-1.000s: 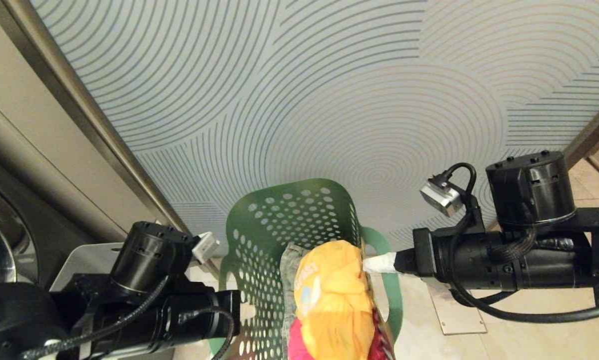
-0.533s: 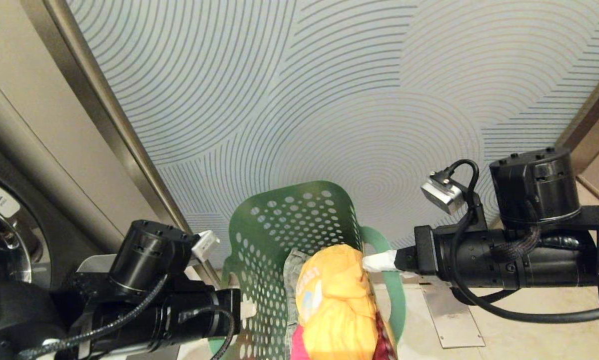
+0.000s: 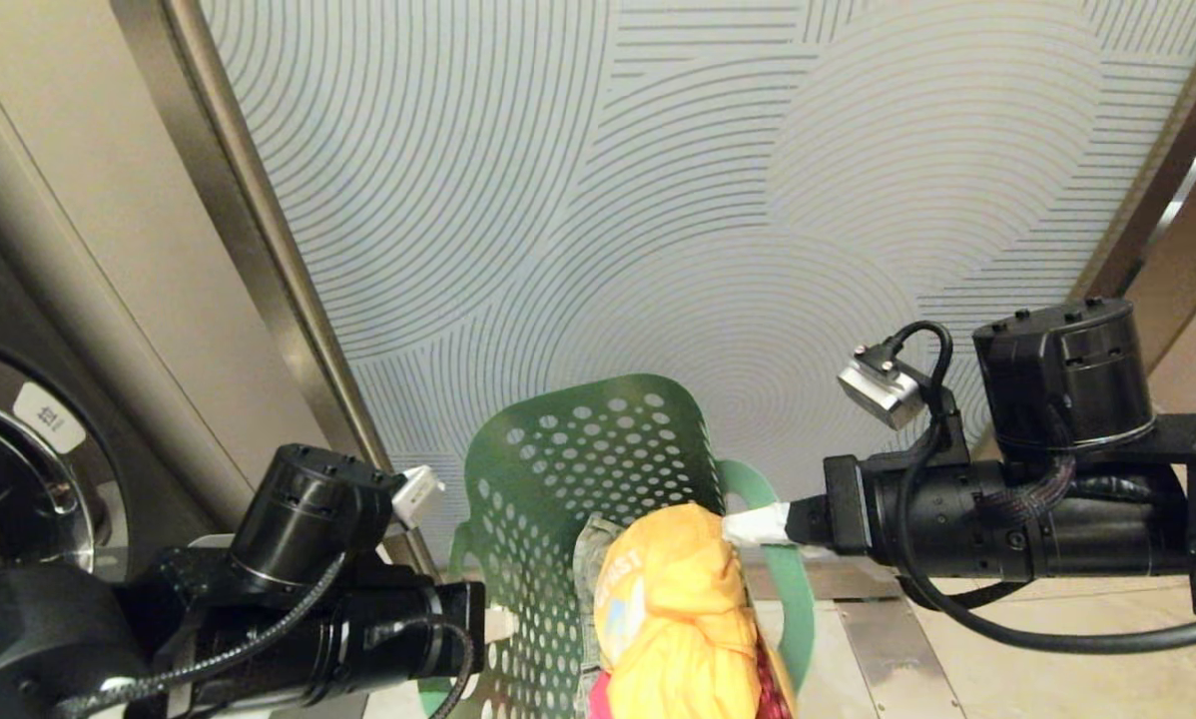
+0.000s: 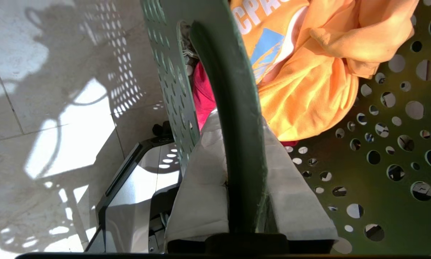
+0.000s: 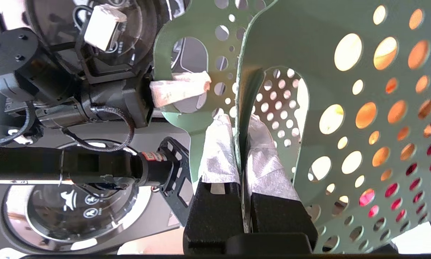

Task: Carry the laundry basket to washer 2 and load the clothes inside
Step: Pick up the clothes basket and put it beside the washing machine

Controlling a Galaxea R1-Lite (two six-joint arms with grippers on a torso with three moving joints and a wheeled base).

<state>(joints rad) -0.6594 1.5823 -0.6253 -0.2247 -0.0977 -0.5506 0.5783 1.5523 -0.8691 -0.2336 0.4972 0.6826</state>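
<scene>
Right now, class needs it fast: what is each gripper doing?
Left gripper: shut on the green laundry basket's handle.
Right gripper: shut on the basket's opposite rim.

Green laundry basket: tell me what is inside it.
The green laundry basket holds an orange printed shirt on top, a pink garment and grey cloth beneath. Anything deeper is covered.

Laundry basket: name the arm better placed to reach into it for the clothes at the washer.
Neither yet. The left gripper and right gripper are each shut on the laundry basket. My guess is right: the orange shirt lies against its side, though the washer door is on the left.
</scene>
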